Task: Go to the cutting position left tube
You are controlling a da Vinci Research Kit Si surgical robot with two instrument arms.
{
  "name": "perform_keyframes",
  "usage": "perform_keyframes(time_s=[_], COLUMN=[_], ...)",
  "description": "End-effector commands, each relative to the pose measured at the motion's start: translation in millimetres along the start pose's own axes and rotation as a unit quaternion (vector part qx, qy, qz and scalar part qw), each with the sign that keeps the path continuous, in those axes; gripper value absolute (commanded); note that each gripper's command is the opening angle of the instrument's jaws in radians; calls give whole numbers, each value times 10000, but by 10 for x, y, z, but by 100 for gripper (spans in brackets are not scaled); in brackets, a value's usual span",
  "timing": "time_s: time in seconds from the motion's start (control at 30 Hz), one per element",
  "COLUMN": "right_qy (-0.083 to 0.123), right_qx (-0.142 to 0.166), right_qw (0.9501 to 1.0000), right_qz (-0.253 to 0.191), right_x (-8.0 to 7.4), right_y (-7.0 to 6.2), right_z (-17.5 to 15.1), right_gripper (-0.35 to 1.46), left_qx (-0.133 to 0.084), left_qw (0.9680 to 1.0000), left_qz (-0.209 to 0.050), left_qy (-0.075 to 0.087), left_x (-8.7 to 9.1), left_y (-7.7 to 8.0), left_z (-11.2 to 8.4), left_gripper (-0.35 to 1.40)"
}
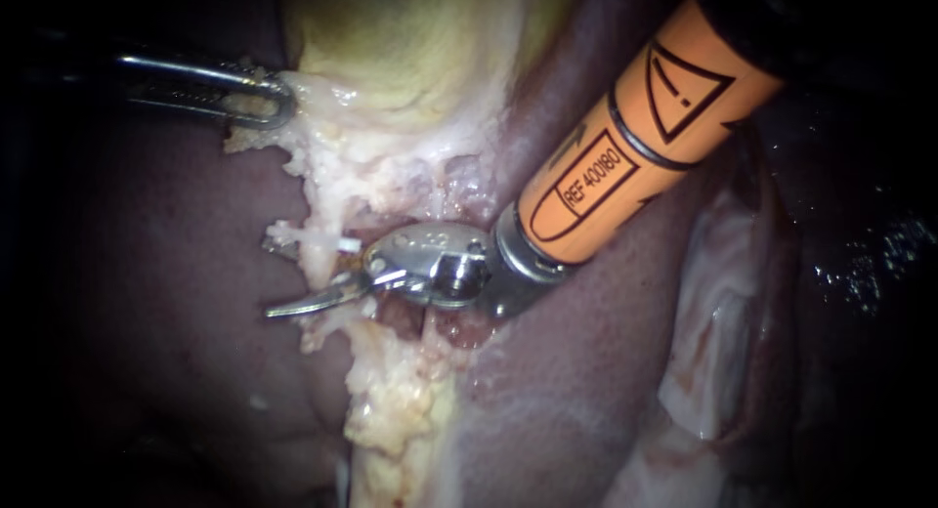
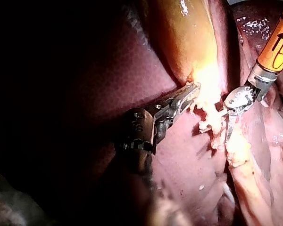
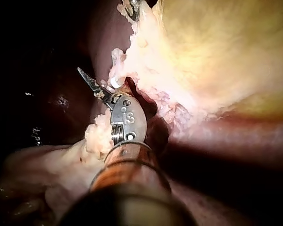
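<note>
The tube (image 1: 296, 237) to be cut is, I think, the pale band of tissue that runs down from the gallbladder across the blades of the right pincer (image 1: 283, 308). More strands lie under that pincer, so I cannot be sure which one is the left tube.

The right pincer is open. Its two thin blades are apart, one in front of the tissue and the other behind it, and they hold nothing. It lies across the pale tissue, with its open blades around the tube. My guess is that it is open so the tube can go between its blades. To cut, it would need to close. So the move to the cutting spot looks done.

The left pincer (image 1: 277, 103) is well away from the right one, on the far side of the tube. It is closed on the edge of the pale tissue, right beside the yellow gallbladder (image 1: 391, 49). It seems to pull that tissue tight, so the tube stretches out and is easy to reach.

The dark liver (image 1: 147, 303) lies under both pincers. A slip of the blades could nick it.
</note>
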Motion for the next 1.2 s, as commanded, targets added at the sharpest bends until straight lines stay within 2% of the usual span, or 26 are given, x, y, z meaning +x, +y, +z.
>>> perform_keyframes(time_s=[0.03,0.1,0.3,0.47,0.7,0.83,1.0,1.07,1.2], right_qy=[-191,-348,-362,-474,-475,-313,-267,-209,37], right_qx=[-33,-48,-4,-12,-55,-59,-94,-86,-43], right_qw=[9998,9994,9993,9989,9989,9995,9996,9997,9999], right_qz=[-8,11,49,38,23,-17,28,24,117], right_x=[0,1,12,8,5,-2,-13,-14,-7], right_y=[-2,-4,-7,-9,-6,0,5,6,6], right_z=[-7,-14,-33,-31,-18,-2,13,14,12], right_gripper=[126,125,125,125,121,121,123,123,125], left_qx=[-2,-3,-2,-1,3,8,10,11,13], left_qw=[10000,10000,10000,10000,10000,10000,10000,10000,10000], left_qz=[2,3,2,1,-1,-4,-5,-6,-7], left_qy=[-1,-2,-2,-1,0,2,3,3,4], left_x=[0,-1,-1,-1,-1,-1,0,0,0], left_y=[0,0,0,-1,0,0,0,0,0], left_z=[-1,-2,-2,-2,-2,-1,-1,-1,0], left_gripper=[-35,-35,-35,-35,-35,-35,-35,-35,-35])
